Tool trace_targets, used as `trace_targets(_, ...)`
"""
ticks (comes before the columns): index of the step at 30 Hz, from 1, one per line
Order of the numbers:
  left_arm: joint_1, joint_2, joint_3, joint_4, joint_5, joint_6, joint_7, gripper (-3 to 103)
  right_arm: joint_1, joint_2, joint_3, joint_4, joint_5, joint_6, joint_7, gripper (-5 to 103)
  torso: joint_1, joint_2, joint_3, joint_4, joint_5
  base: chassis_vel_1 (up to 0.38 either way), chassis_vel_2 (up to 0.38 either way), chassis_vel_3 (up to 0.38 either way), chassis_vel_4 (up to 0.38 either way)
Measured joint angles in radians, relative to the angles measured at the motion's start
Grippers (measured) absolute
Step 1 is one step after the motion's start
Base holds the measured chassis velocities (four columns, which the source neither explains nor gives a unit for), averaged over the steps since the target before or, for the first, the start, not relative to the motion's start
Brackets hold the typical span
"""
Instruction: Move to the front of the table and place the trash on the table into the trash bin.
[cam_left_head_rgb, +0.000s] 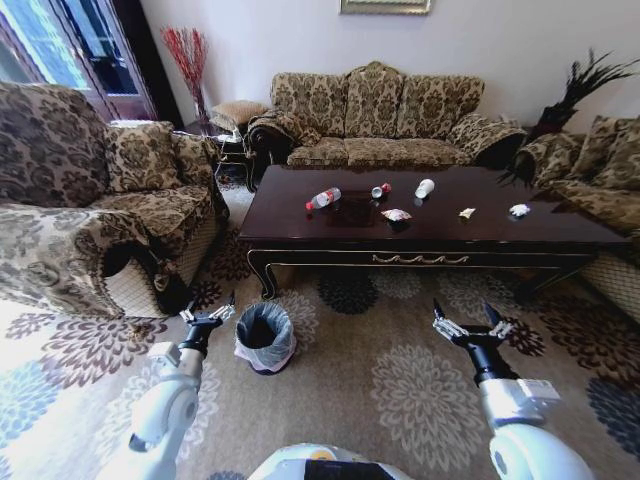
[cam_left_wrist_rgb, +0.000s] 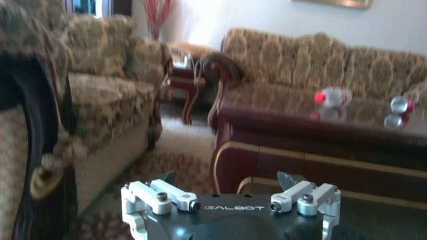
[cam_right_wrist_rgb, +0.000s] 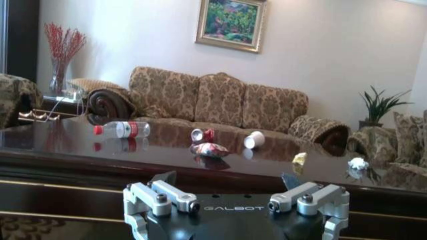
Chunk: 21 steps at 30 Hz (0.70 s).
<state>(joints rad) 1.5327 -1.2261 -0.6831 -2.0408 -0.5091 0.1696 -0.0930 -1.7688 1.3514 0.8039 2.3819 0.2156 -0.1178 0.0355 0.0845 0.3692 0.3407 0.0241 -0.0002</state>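
Note:
The dark reddish-brown table (cam_left_head_rgb: 300, 225) stands ahead of me, with gold trim on its apron. On it lie a clear bottle with a red label (cam_left_head_rgb: 323, 198), a small crushed can (cam_left_head_rgb: 379, 190), a white paper cup (cam_left_head_rgb: 425, 187), a red-white wrapper (cam_left_head_rgb: 396, 214) and two paper scraps (cam_left_head_rgb: 467, 212) (cam_left_head_rgb: 518, 210). The bin (cam_left_head_rgb: 265, 337), lined with a grey bag, sits on the carpet before the table's left end. My left gripper (cam_left_head_rgb: 208, 311) hangs open just left of the bin. My right gripper (cam_left_head_rgb: 468, 322) is open over the carpet, short of the table. The right wrist view shows the bottle (cam_right_wrist_rgb: 124, 129), the wrapper (cam_right_wrist_rgb: 211, 149) and the cup (cam_right_wrist_rgb: 253, 139).
A patterned armchair (cam_left_head_rgb: 70, 200) stands close on the left, a long sofa (cam_left_head_rgb: 375, 115) behind the table and another sofa (cam_left_head_rgb: 595, 170) on the right. A small side table (cam_left_head_rgb: 225, 135) sits in the back left corner. Open carpet (cam_left_head_rgb: 380, 380) lies between me and the table.

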Motion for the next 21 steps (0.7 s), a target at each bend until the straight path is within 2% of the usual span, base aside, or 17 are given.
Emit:
trace_targets(4,-0.013,0.017,0.022,0.041,-0.024,0.031,0.017,100,-0.001,0.001,0.002,0.0,-0.003,0.0,0.001,100,0.0,0.0,0.0,0.0,0.0002,0.0,0.0,0.0,0.0)
trace_targets(6,-0.037,0.042,0.066,0.086,-0.053,0.086,0.031,100,0.001,0.001,0.0,0.0,-0.009,-0.001,0.005,100,0.0,0.0,0.0,-0.0001,0.0002,0.0,0.0,0.0,0.0)
trace_targets(7,-0.037,0.042,0.066,0.086,-0.053,0.086,0.031,100,0.001,0.001,0.0,0.0,-0.009,-0.001,0.005,100,0.0,0.0,0.0,-0.0001,0.0002,0.0,0.0,0.0,0.0)
trace_targets(9,-0.076,0.047,0.104,0.133,-0.054,0.125,0.031,100,0.007,0.003,-0.006,-0.001,-0.014,-0.003,0.011,100,0.0,0.0,0.0,-0.0001,0.0,0.0,0.0,0.0,0.0)
trace_targets(19,-0.215,0.056,0.214,0.332,0.006,0.175,-0.002,100,0.002,0.007,0.025,0.003,-0.01,-0.008,0.025,100,0.0,0.0,0.0,-0.0002,0.0001,0.0,0.0,0.0,0.0)
trace_targets(21,-0.246,0.057,0.231,0.373,0.015,0.202,-0.006,100,-0.005,0.011,0.044,0.006,-0.003,-0.005,0.026,100,0.0,0.0,0.0,-0.0002,0.0001,0.0,0.0,0.0,0.0)
